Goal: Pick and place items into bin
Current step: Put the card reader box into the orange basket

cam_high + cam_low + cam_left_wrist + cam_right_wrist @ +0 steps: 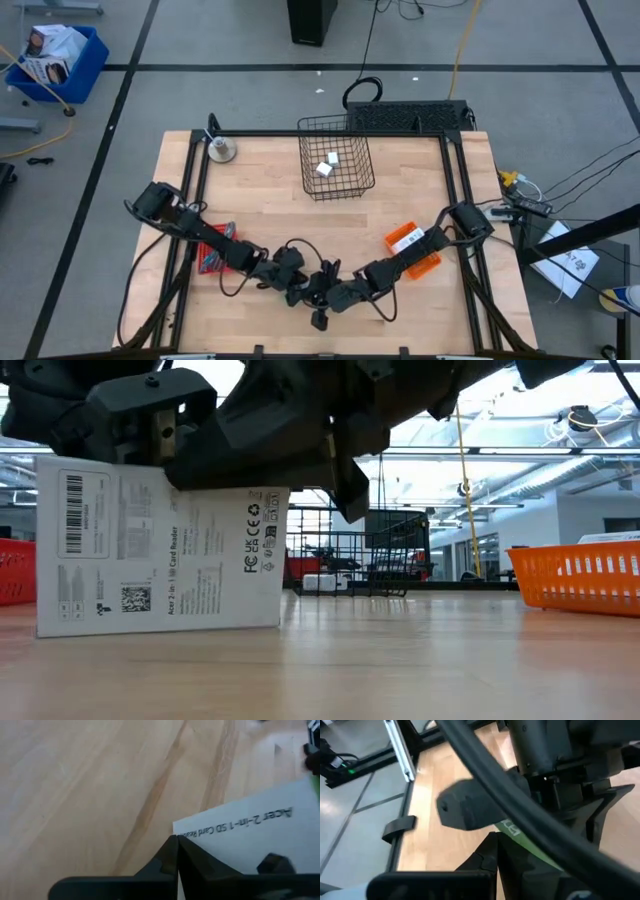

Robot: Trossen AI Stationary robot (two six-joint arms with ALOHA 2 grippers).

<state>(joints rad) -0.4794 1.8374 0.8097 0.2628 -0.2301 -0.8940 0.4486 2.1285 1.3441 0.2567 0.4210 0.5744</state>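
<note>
White card [160, 550] with black print and barcodes, upright on its lower edge at the near middle of the wooden worktop [270, 200]. Pinched at its top edge by the left gripper [308, 292], fingers pressed together on the card's rim, as seen close up in the left wrist view [177, 837] with the printed face [250, 835] just beyond the tips. Right gripper [330, 297] drawn in right beside the left one, fingers pressed together [495, 836], nothing visibly between them; pointed at the left arm's dark housing and a strip of green close in front. Both arms bent inward, meeting low over the same spot.

Farther back, at the far middle of the worktop, a black wire basket [305, 165] holding two small white blocks [328, 165]. Near the far left corner, a grey metal object [221, 150], too small to tell more. Orange bin [405, 240] under the right arm, red bin [212, 255] under the left arm, both well apart from the card.
</note>
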